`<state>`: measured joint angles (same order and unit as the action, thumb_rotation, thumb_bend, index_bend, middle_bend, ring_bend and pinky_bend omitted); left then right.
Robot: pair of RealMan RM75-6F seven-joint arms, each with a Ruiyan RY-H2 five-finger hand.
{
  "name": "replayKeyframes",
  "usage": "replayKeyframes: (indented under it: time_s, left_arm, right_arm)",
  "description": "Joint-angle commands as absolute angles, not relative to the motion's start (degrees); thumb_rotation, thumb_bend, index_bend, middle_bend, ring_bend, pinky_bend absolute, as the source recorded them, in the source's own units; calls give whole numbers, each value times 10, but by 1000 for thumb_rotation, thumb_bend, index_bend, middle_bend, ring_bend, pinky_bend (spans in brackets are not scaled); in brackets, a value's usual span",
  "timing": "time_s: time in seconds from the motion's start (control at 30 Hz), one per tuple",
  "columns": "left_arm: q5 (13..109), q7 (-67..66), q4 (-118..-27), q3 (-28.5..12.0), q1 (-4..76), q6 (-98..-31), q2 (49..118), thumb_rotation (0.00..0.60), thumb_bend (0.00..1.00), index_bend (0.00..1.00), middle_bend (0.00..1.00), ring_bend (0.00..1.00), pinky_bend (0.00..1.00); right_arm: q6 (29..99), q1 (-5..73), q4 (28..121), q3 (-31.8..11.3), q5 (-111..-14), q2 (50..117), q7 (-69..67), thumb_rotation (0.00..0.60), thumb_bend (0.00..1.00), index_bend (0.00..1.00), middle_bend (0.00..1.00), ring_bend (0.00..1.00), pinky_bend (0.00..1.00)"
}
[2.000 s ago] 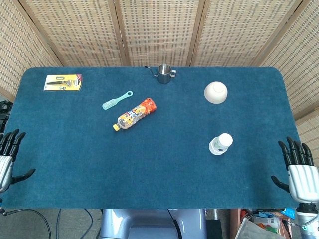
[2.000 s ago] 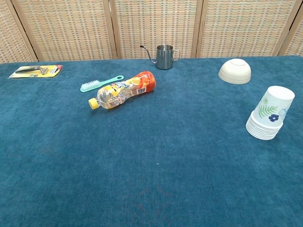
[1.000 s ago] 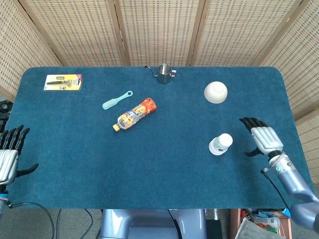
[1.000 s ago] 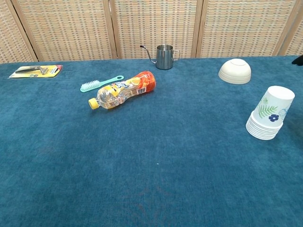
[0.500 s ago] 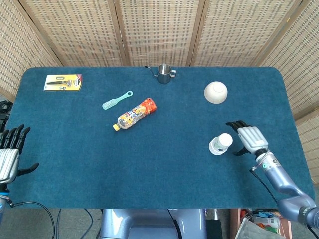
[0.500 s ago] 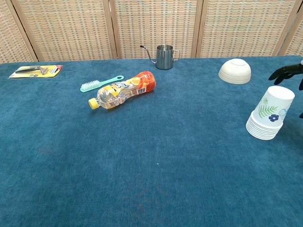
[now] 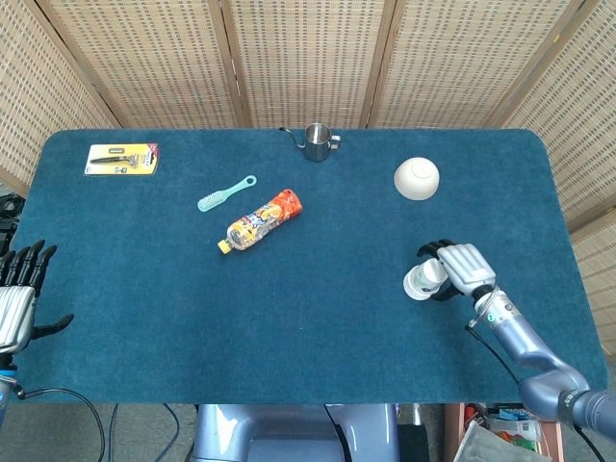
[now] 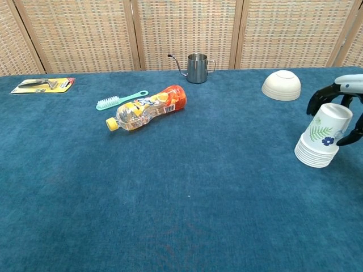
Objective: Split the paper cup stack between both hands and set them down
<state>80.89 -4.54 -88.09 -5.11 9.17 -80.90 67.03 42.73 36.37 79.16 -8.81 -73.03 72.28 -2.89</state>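
paper cup stack (image 8: 324,137): inverted on counter (image 8: 187,192), near white bowl (image 8: 281,85) | right robot hand (image 8: 342,107): cupped around top, grip unconfirmed | left robot hand (image 7: 16,298): spread, far off | light, crushable, nested; hold sidewalls gently

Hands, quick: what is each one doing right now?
Left hand: open, fingers spread, holding nothing.
Right hand: fingers curved around the white floral paper cup stack; a firm grip cannot be told.

Woven rattan folding screen (image 7: 308,58) with pale wooden frames behind, panels angled in at both sides. Table (image 7: 318,327) covered in deep teal carpet-like cloth, corners rounded. Grey floor, dark cables (image 7: 91,428) below near edge. Even, diffuse lighting.
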Motion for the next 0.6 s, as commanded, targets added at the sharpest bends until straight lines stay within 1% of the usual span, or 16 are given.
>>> replayKeyframes:
  time_s: [0.03, 0.07, 0.13, 0.17, 0.27, 0.37, 0.47, 0.6]
  left_arm:
    - [808, -44, -881, -51, 92, -808, 670, 600, 135, 0, 0, 0, 0]
    - [807, -44, -881, -52, 92, -808, 669, 600, 136, 0, 0, 0, 0]
    - [806, -43, -880, -52, 92, -808, 669, 600, 136, 0, 0, 0, 0]
    - [806, -42, -880, -52, 92, -807, 669, 600, 136, 0, 0, 0, 0]
    - [806, -42, -880, -51, 92, -806, 669, 600, 136, 0, 0, 0, 0]
    - [808, -39, -882, -51, 93, -807, 669, 600, 136, 0, 0, 0, 0]
    - [818, -19, -874, -55, 97, -813, 672, 600, 136, 0, 0, 0, 0]
    - [830, 8, -848, -64, 105, -820, 680, 600, 136, 0, 0, 0, 0]
  right_arm:
    - [429, 366, 788, -87, -727, 728, -25, 600, 229, 484, 480, 367, 557]
    - [433, 366, 785, -86, -728, 730, -22, 600, 264, 510, 496, 389, 588]
    - [438, 366, 780, -84, -731, 733, -19, 600, 322, 535, 519, 418, 619]
    - [441, 366, 779, -83, -732, 734, -19, 600, 356, 548, 531, 427, 628]
    - [445, 365, 779, -81, -736, 733, -25, 600, 414, 564, 548, 437, 636]
    - [466, 361, 789, -81, -754, 726, -38, 600, 425, 564, 551, 437, 636]
    - [495, 356, 809, -97, -768, 710, -89, 600, 428, 564, 554, 437, 636]
    - [496, 358, 829, -119, -762, 688, -153, 600, 429, 564, 557, 437, 636]
